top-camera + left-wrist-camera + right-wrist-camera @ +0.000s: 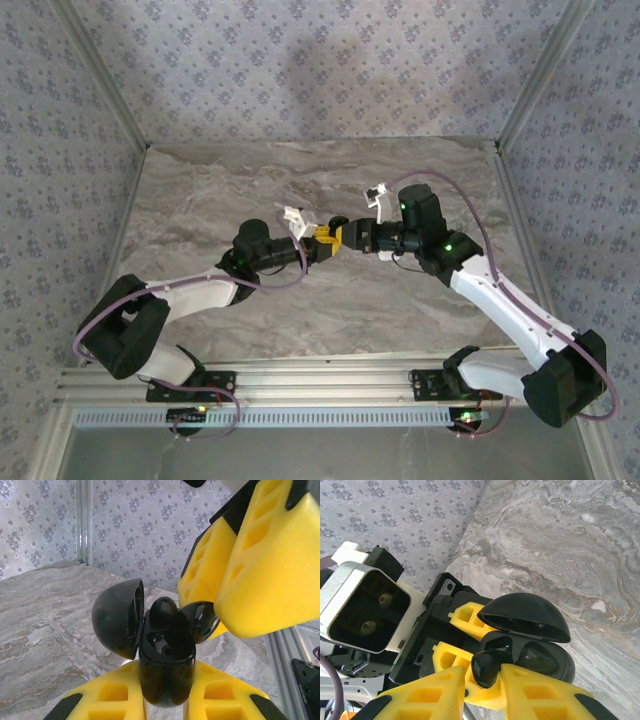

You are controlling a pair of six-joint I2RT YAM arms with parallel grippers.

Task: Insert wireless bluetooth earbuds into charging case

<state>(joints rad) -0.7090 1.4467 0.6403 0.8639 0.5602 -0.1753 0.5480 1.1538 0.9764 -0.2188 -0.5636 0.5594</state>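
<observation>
Two robot arms meet over the middle of a grey marbled worktop (220, 190), with patterned wallpaper (300, 60) behind it. A small, glossy black charging case (167, 675) is held in the air between them, well above the worktop.

The left fingers (100, 700), padded in yellow foam, are clamped on the lower body of the case, one on either side, and hold it upright. The case's domed lid (116, 617) is hinged open and stands to one side of the mouth, so the dark hollow inside the case shows.

The right fingers (435, 695), also yellow foam, reach in from the side opposite the left arm, their tips right at the case's mouth. They are opening around a tiny black earbud (484, 667), which sits between the two tips, just at the rim of the case and below the raised lid. From the right wrist camera the earbud touches or nearly touches the case's edge; whether it is already seated in a hollow cannot be told.
</observation>
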